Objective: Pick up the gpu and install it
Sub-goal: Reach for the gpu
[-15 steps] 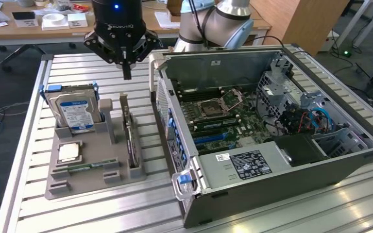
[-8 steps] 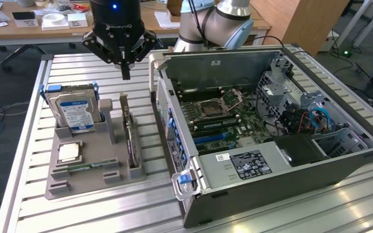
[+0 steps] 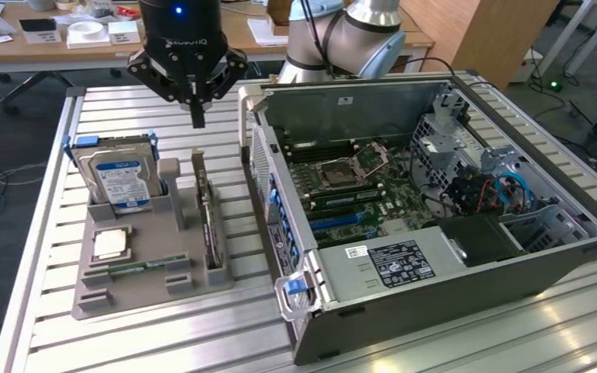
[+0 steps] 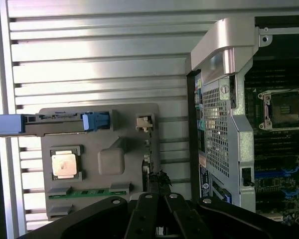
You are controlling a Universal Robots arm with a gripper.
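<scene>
My shut, empty claw (image 3: 197,116) hangs above the gpu (image 3: 208,221), stood on edge in a holder (image 3: 133,291), likely for easy gripping, at the exterior view's left of the case (image 3: 434,256).

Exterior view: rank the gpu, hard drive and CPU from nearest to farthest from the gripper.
From the shut gripper:
1. gpu: standing on edge, its far end just below the gripper.
2. Hard drive: upright, toward the exterior view's left of the gpu.
3. CPU: lying flat, in front of the hard drive, nearer the camera.
</scene>
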